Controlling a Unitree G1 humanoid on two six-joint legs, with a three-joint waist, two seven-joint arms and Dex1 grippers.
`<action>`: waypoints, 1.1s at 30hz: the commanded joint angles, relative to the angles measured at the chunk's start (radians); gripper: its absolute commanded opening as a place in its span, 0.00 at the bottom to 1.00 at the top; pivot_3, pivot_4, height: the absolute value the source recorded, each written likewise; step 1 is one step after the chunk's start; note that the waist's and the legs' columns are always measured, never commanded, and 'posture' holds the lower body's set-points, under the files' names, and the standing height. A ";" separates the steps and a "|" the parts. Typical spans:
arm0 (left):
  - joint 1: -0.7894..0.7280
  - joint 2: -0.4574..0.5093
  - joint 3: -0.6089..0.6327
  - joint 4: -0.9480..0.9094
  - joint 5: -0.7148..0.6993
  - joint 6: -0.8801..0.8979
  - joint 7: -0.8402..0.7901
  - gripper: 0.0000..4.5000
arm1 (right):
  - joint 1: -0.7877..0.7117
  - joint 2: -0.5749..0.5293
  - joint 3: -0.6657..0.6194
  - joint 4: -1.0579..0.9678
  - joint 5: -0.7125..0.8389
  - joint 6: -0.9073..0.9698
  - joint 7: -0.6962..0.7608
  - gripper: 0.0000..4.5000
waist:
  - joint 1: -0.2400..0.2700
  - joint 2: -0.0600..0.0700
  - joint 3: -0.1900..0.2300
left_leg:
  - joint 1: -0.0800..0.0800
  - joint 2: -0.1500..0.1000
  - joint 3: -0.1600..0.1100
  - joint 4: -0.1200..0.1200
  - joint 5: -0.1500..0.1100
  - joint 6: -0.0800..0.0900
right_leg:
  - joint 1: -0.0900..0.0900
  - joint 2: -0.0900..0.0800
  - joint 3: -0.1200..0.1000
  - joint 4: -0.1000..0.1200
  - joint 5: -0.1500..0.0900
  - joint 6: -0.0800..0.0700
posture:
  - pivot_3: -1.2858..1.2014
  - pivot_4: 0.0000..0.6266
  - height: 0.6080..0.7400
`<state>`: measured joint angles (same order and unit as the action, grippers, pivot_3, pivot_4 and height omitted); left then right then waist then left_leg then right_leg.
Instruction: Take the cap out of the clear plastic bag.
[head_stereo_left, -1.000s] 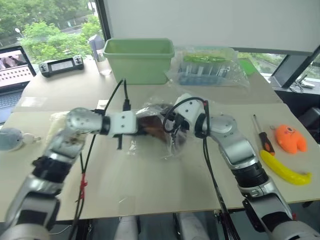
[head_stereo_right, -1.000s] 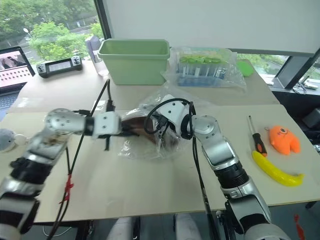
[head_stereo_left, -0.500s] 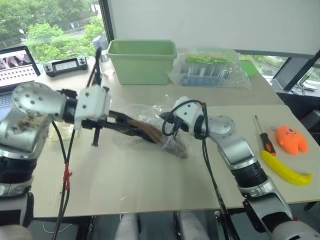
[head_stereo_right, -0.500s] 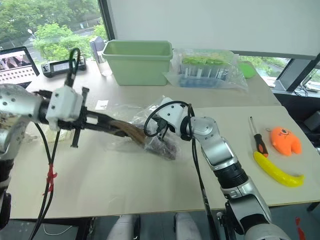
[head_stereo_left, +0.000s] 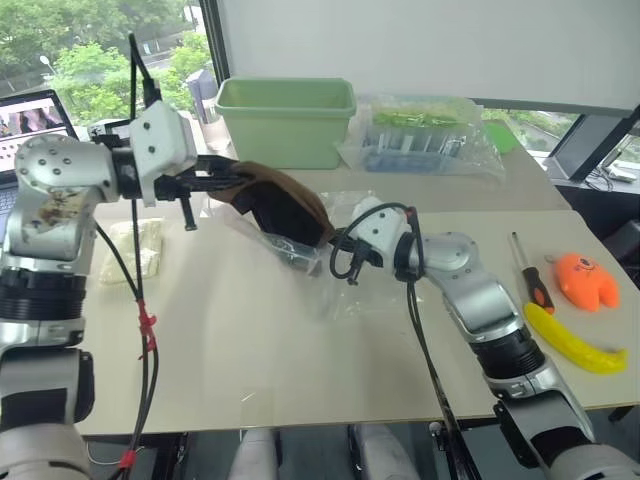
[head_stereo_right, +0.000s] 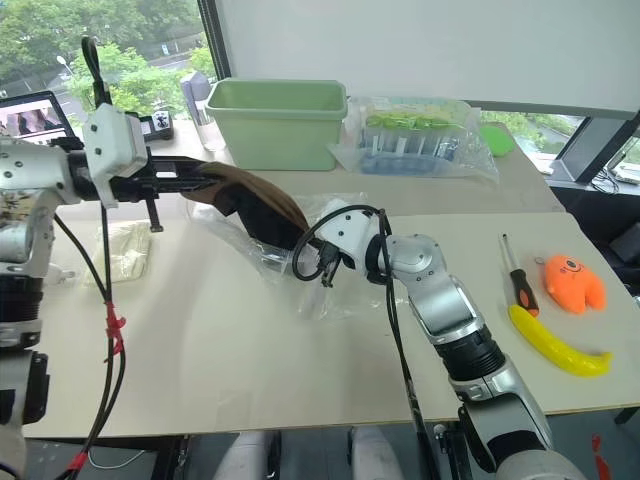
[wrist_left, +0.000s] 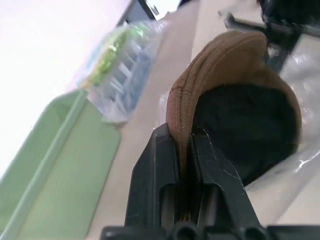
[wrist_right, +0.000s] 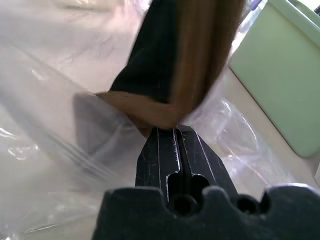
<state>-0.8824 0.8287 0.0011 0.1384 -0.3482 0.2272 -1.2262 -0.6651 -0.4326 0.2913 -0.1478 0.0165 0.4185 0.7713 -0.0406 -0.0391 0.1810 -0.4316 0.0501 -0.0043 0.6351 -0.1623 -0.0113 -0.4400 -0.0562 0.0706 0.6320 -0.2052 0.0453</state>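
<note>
Above the table, cap (head_stereo_left: 275, 205) half out of clear plastic bag (head_stereo_left: 330, 280), each clamped in a shut pincer.

Cap (head_stereo_left: 280, 205): lower end veiled by clear plastic bag (head_stereo_left: 300, 262), so we cannot tell how far it is out. Right tool (wrist_right: 172, 134) fingertips in view just below fabric; we can see that they pinch film. Laptop (head_stereo_left: 25, 125) cut off by left edge of frame. Contents of wrapped packet (head_stereo_left: 420, 135) at upper centre too small for us to tell.
</note>
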 joint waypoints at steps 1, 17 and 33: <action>-0.016 0.012 0.052 -0.174 -0.175 0.182 -0.040 0.01 | -0.006 0.005 -0.001 -0.058 0.021 0.018 0.016 0.00 | -0.002 0.000 0.000 | 0.000 0.000 0.000 0.000 0.000 0.000 | 0.000 0.000 0.000 0.000 0.000 0.000 | 0.52 0.24 1.00; -0.282 -0.045 0.381 -0.106 -0.540 0.502 0.212 0.01 | -0.013 0.008 0.003 -0.043 0.004 0.005 0.011 0.00 | -0.006 -0.001 0.000 | 0.001 0.000 -0.001 0.002 0.000 0.000 | 0.001 0.000 0.000 0.001 0.000 0.000 | 0.52 0.24 1.00; 0.005 0.052 -0.007 0.370 0.473 -0.583 0.744 0.01 | -0.018 0.029 0.019 -0.023 -0.005 -0.013 0.006 0.00 | -0.001 -0.001 0.000 | 0.005 0.000 0.000 -0.003 0.003 -0.005 | 0.000 0.000 0.001 0.007 -0.001 -0.003 | 0.52 0.24 1.00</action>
<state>-0.9032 0.8641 -0.0137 0.5073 0.0630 -0.2300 -0.5509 -0.6708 -0.4091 0.3199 -0.1472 0.0132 0.4257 0.7836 -0.0420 -0.0401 0.1813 -0.4272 0.0498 -0.0043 0.6316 -0.1595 -0.0163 -0.4411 -0.0561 0.0711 0.6384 -0.2055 0.0410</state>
